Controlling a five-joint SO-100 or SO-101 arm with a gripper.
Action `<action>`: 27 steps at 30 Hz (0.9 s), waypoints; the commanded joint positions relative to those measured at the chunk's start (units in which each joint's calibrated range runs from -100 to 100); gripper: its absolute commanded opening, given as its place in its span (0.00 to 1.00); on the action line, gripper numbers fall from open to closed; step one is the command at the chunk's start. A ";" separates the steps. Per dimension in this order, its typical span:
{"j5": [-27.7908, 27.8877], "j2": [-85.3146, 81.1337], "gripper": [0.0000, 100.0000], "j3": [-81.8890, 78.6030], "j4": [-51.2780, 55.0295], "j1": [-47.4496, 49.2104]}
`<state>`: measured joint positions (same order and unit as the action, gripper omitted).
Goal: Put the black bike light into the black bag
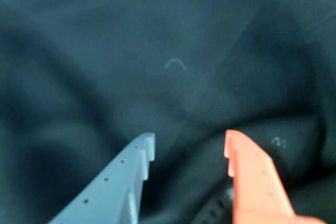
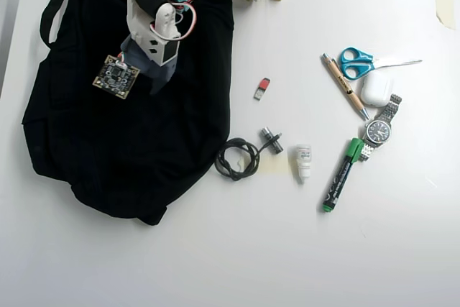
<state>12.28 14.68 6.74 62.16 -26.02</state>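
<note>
The gripper (image 1: 189, 145) hangs with its jaws apart and empty over the black bag (image 2: 108, 149) (no bike light visible), seemingly placed for a drop.

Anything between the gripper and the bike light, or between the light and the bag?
Nothing visible blocks. The open gripper hangs over the bag, only fabric between its fingers. The light itself is not clearly seen: a dark ribbed shape low between the fingers in the wrist view may be it.

End effector (image 1: 189, 148) fingers apart, close over black bag (image 1: 105, 51) fabric.
</note>
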 commanded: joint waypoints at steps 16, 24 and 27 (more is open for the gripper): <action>-15.95 -81.32 0.02 -27.05 22.50 52.27; -14.49 -109.20 0.02 -65.14 5.11 51.97; -14.22 -113.77 0.02 -76.46 -2.13 51.90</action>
<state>-2.42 -93.24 -55.80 68.47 25.94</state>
